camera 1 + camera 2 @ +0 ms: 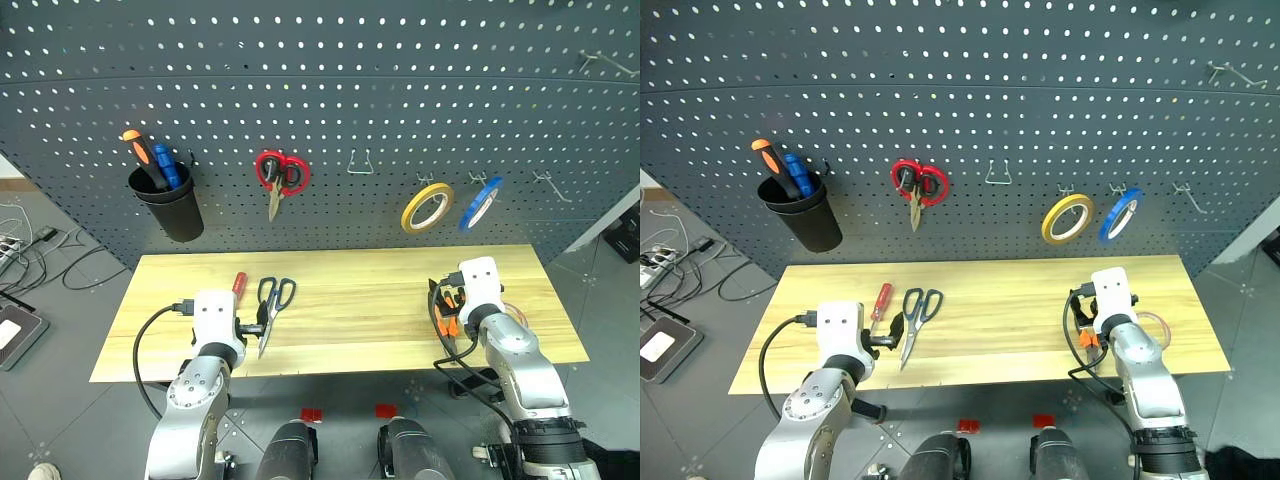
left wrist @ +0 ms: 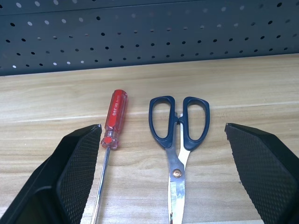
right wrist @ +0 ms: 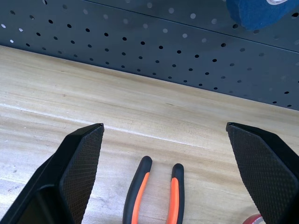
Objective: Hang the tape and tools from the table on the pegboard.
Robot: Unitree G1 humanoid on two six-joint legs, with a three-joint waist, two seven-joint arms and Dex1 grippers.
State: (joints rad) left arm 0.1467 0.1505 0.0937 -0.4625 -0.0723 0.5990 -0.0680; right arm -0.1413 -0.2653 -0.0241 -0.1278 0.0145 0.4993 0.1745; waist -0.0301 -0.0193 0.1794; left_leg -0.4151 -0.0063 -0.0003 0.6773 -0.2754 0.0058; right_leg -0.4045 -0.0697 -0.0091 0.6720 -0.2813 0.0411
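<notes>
On the light wood table [image 1: 350, 290], the scissors [image 2: 179, 126] with dark blue handles and the red-handled screwdriver [image 2: 114, 119] lie side by side, handles toward the pegboard [image 1: 320, 80]. My left gripper [image 2: 162, 127] hovers just short of them, open, with nothing between its fingers. At the table's right, the orange-handled pliers [image 3: 156, 196] lie under my right gripper [image 3: 164, 125], which is open and empty. A red edge of the tape [image 3: 253, 220] peeks out beside the right gripper's finger.
The pegboard carries a black cup [image 1: 165, 205] with orange and blue screwdrivers, red scissors [image 1: 281, 175], a yellow roll [image 1: 427, 208] and a blue roll [image 1: 480, 203]. Bare hooks [image 1: 360, 162] stand between and to the right. Cables lie on the floor at left.
</notes>
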